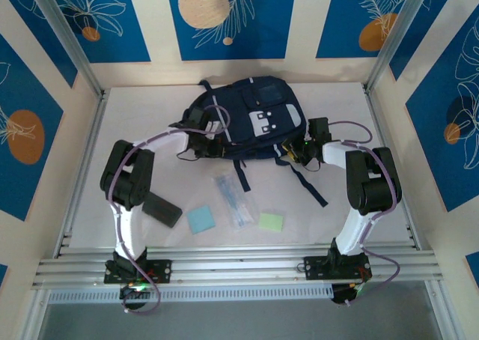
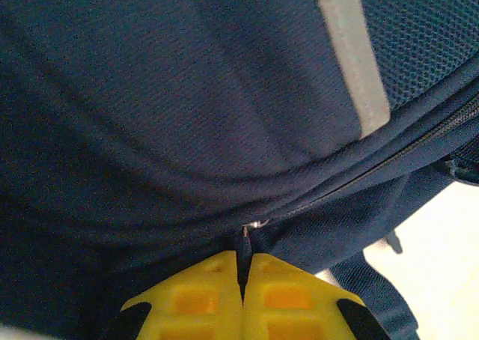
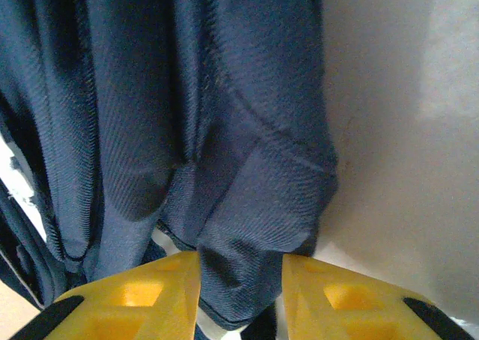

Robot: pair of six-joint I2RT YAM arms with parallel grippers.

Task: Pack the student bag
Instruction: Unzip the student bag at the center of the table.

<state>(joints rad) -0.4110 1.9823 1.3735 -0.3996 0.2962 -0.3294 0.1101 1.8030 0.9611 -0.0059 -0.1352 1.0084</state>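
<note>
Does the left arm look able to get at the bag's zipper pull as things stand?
Likely yes: the left gripper is shut on what looks like the zipper pull of the student bag, nothing between.

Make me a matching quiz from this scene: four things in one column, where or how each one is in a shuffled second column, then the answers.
1 left gripper
2 right gripper
3 dark case
4 green pad

A gripping a fold of the student bag
B lying left of the blue pad
C closed on the zip pull
D lying right of the clear packet

Pairs: 1-C, 2-A, 3-B, 4-D
</note>
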